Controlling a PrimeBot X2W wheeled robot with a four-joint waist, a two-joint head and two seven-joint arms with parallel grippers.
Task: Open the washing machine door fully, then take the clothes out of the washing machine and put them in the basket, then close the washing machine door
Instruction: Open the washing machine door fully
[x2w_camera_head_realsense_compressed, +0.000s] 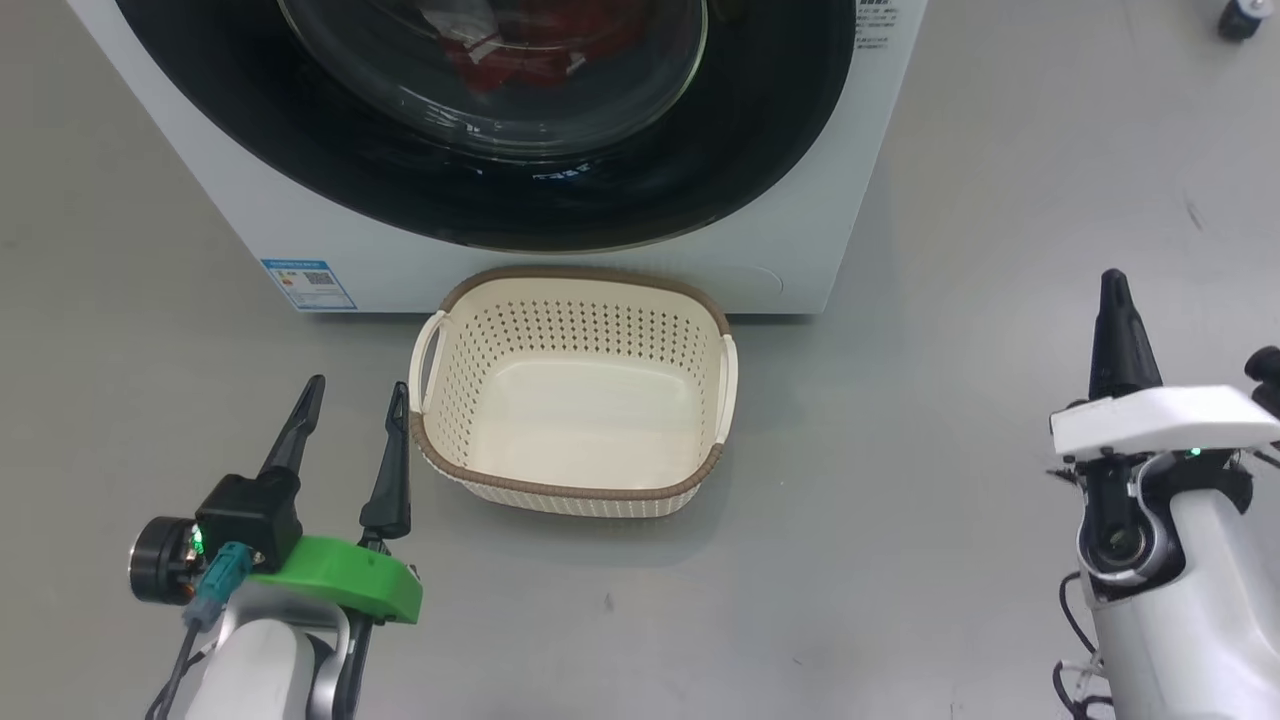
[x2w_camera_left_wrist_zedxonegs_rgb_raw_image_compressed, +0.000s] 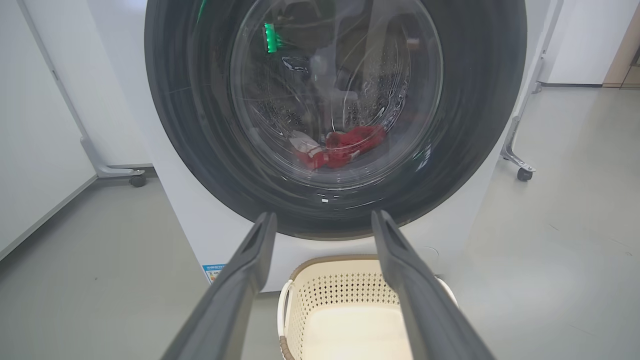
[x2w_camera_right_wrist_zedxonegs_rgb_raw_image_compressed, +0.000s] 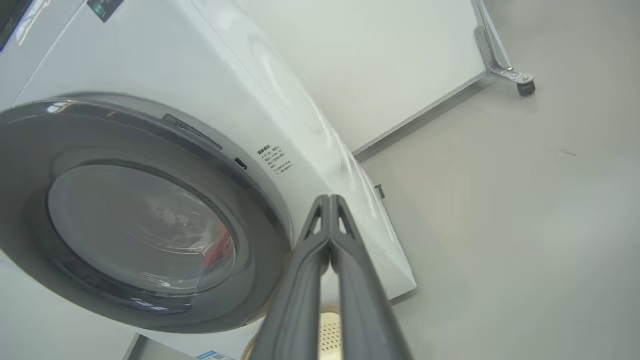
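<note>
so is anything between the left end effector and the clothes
Yes: the washing machine door is shut, and its glass window covers the clothes lying in the drum. The open left end effector faces the door, with nothing visible between them.

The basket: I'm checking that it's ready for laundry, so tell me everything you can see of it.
The basket is a small oval tub of cream plastic, as it looks, with perforated sides, a solid bottom, a brown woven-look rim and a white handle on each side. It stands upright and empty on the grey floor, right before the washing machine, below its shut door. The open left tool is beside its left rim; contact cannot be told.
</note>
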